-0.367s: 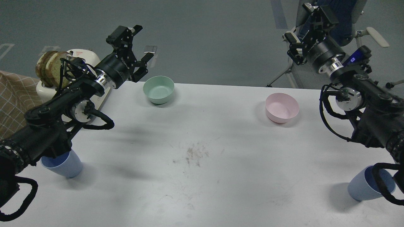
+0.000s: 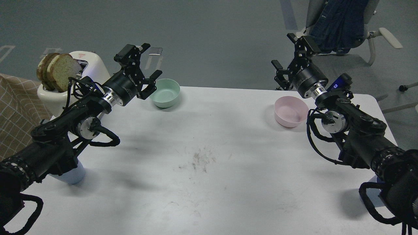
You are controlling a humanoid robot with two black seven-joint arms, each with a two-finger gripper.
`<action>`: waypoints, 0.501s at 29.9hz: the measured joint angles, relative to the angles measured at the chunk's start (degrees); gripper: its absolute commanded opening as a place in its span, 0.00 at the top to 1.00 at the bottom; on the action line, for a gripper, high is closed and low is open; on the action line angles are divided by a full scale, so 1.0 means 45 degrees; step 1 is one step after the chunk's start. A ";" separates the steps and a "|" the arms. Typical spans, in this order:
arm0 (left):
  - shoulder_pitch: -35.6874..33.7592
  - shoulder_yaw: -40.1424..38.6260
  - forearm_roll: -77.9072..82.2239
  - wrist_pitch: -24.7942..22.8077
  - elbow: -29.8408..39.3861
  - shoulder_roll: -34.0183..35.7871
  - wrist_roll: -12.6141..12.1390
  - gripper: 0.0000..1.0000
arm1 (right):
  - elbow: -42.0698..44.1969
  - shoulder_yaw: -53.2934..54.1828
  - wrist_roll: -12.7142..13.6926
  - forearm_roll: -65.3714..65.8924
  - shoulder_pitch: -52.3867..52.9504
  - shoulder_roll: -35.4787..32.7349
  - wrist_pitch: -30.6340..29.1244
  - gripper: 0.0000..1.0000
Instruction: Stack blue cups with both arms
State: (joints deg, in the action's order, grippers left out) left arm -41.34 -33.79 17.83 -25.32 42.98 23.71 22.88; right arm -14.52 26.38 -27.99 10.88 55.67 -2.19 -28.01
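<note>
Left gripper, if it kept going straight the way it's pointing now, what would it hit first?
Probably nothing on the table. The left gripper points level and away, fingers spread, passing left of the mint-green bowl toward open floor. Depth is hard to judge from this one view.

A mint-green bowl sits far left on the white table; a pink bowl far right. A white toaster holding bread slices stands at the far-left corner.

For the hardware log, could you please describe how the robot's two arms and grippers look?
Both arms are matte black with silver ring joints and looped black cables. The left gripper and the right gripper are black two-finger units on round black wrists; the left wrist carries small white lettering. A blue part sits behind the right wrist.
</note>
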 measured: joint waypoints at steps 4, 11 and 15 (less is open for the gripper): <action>-0.0001 -0.0052 -0.0045 -0.0075 -0.0047 -0.0003 -0.0001 0.02 | 0.0366 0.0031 0.0000 0.0004 0.0078 0.0210 0.0000 0.00; -0.0161 -0.0051 -0.0116 -0.0105 -0.0150 0.0073 0.0135 0.02 | 0.0971 0.0056 0.0000 0.0042 0.0130 0.0464 0.0001 0.00; -0.0241 -0.0310 -0.0128 -0.0044 -0.0183 0.0140 0.0160 0.02 | 0.1411 0.0062 0.0000 0.0043 0.0160 0.0486 0.0001 0.00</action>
State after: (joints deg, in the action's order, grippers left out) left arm -42.42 -35.18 17.26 -25.52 42.16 24.35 23.60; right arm -8.17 26.65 -28.00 11.07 56.39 -0.01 -28.00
